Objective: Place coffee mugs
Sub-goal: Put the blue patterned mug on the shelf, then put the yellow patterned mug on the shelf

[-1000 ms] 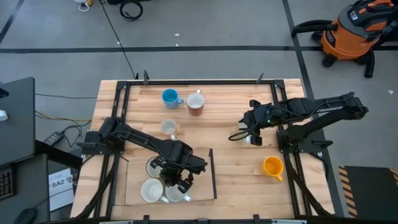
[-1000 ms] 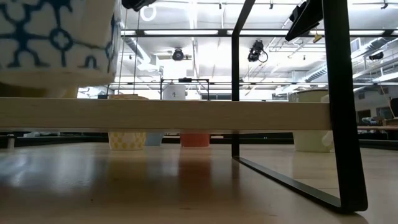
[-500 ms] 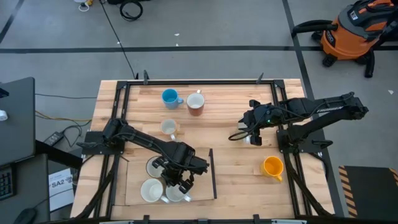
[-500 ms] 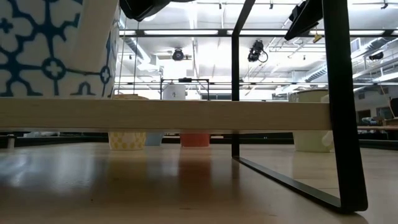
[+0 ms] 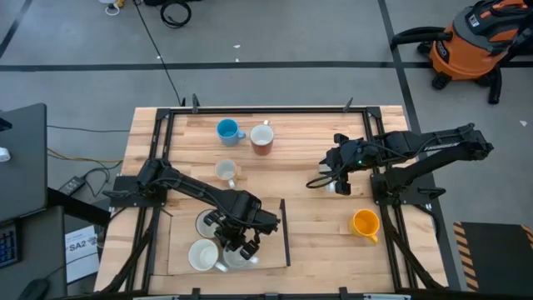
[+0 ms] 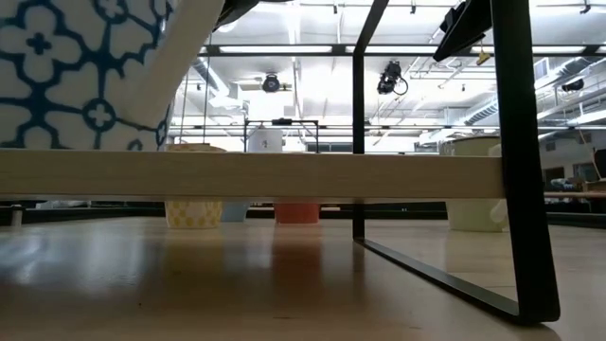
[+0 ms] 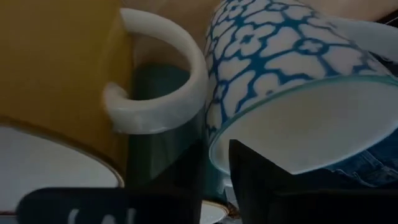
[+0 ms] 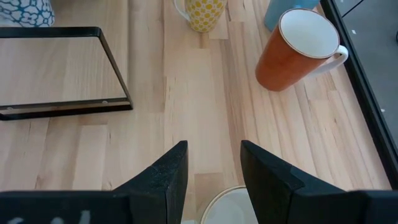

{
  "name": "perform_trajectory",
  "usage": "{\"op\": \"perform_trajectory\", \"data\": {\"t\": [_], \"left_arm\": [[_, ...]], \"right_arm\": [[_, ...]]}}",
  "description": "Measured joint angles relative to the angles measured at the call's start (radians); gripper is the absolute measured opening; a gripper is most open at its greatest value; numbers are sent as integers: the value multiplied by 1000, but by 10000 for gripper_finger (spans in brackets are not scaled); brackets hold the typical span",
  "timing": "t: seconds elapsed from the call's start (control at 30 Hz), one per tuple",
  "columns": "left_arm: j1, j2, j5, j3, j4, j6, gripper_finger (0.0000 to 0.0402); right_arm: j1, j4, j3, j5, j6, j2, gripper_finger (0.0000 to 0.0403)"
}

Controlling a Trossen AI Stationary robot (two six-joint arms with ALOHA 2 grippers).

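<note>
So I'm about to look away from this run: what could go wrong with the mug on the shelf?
The blue-patterned mug sits upright on the shelf board at the left gripper; it could tip. Mustard-yellow and dark green mugs crowd close beside it and could get knocked.
</note>
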Motion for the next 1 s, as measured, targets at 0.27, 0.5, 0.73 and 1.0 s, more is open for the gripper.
{"op": "perform_trajectory", "data": {"t": [0.27,0.5,0.73,1.0], "left_arm": [[13,-1,7,0,0,-9,112],[19,-48,-7,0,15,-33,111],[23,-114,3,1,40,-22,112],[78,-218,-52,1,67,15,112]], "right_arm": [[0,0,0,0,0,0,153],[0,0,-1,0,0,0,153],[0,0,-1,0,0,0,153],[0,0,-1,0,0,0,153]]}}
